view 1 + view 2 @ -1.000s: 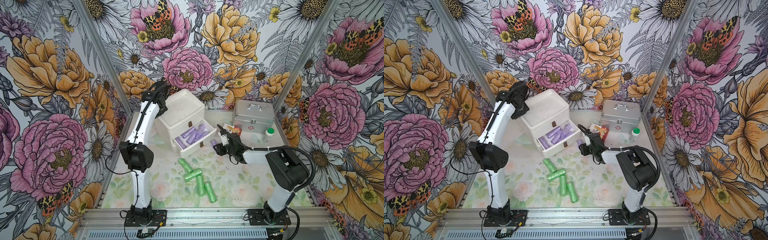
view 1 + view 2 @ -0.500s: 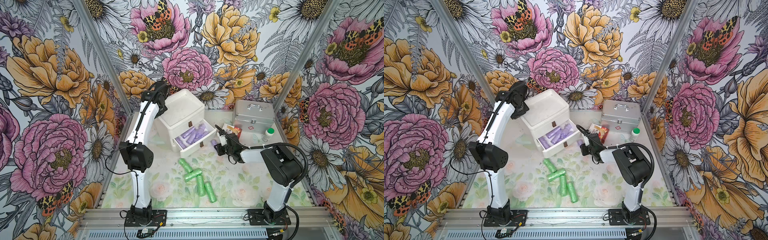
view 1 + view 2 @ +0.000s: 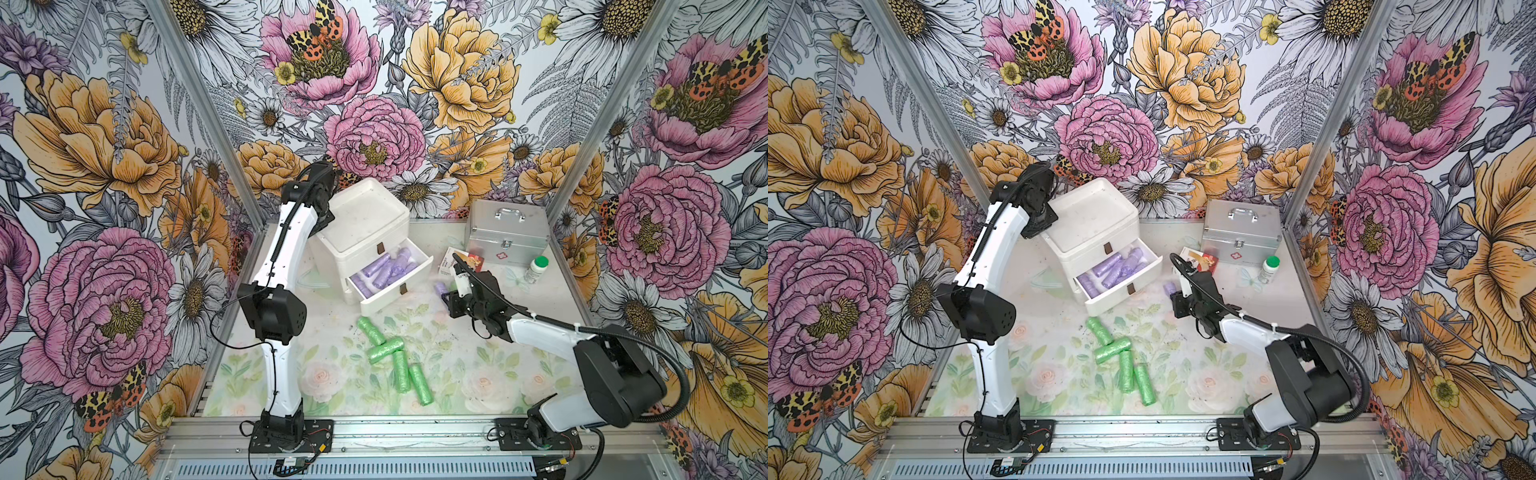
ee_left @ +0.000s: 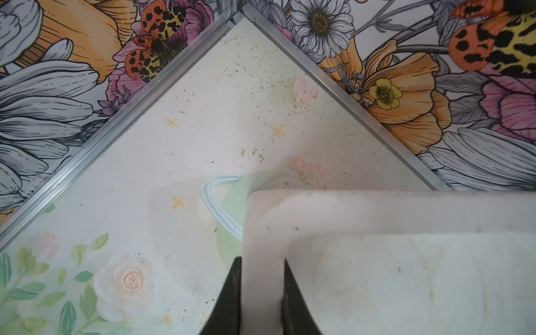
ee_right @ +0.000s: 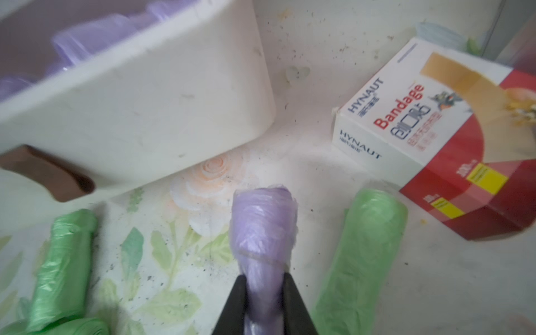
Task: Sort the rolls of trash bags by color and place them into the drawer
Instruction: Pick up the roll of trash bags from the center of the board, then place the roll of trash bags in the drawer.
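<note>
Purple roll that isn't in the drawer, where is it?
In the right wrist view, the purple roll is pinched in the right gripper's jaws on the robot's right side, between the open drawer and the bandage box.

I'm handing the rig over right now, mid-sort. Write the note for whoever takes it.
Left pincer: shut on the rim of the white drawer unit.
Right pincer: shut on a lilac roll, beside the open drawer.
Done: several lilac rolls lie in that drawer.
Left: put the held roll in. Four green rolls lie on the mat in front of the drawer, and one more green roll lies beside the bandage box. No yellow rolls in view.
</note>
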`<state>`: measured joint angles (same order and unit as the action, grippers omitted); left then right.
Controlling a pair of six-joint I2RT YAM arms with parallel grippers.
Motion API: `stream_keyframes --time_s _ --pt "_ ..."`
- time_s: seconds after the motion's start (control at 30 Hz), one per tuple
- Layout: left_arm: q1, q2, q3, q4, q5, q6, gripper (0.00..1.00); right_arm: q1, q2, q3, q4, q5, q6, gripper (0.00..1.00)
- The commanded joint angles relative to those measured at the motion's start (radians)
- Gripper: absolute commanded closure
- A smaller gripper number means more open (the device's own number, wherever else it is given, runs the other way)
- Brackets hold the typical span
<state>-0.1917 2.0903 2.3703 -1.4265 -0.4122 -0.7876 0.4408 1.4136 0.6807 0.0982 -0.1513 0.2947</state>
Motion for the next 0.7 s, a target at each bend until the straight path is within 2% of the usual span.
stream_keyframes --time_s 0.0,0.17,0.27,0.47,0.67 --pt "-0.019 0.073 -0.003 -0.038 0.269 -0.059 1.00 -0.004 -0.086 0.005 -0.093 0.002 0.021 0.79" --pt "-0.021 0.071 0.045 -0.037 0.336 -0.054 1.00 -0.004 -0.224 0.032 -0.167 0.002 0.076 0.79" --pt "-0.027 0.061 0.068 -0.038 0.343 -0.048 1.00 -0.003 -0.258 0.107 -0.214 -0.003 0.139 0.79" --pt "-0.028 0.053 0.073 -0.038 0.391 -0.039 1.00 0.012 -0.182 0.310 -0.239 -0.038 0.291 0.79" --pt "-0.022 0.057 0.070 -0.038 0.429 -0.022 1.00 0.079 -0.035 0.459 -0.239 0.034 0.440 0.79"
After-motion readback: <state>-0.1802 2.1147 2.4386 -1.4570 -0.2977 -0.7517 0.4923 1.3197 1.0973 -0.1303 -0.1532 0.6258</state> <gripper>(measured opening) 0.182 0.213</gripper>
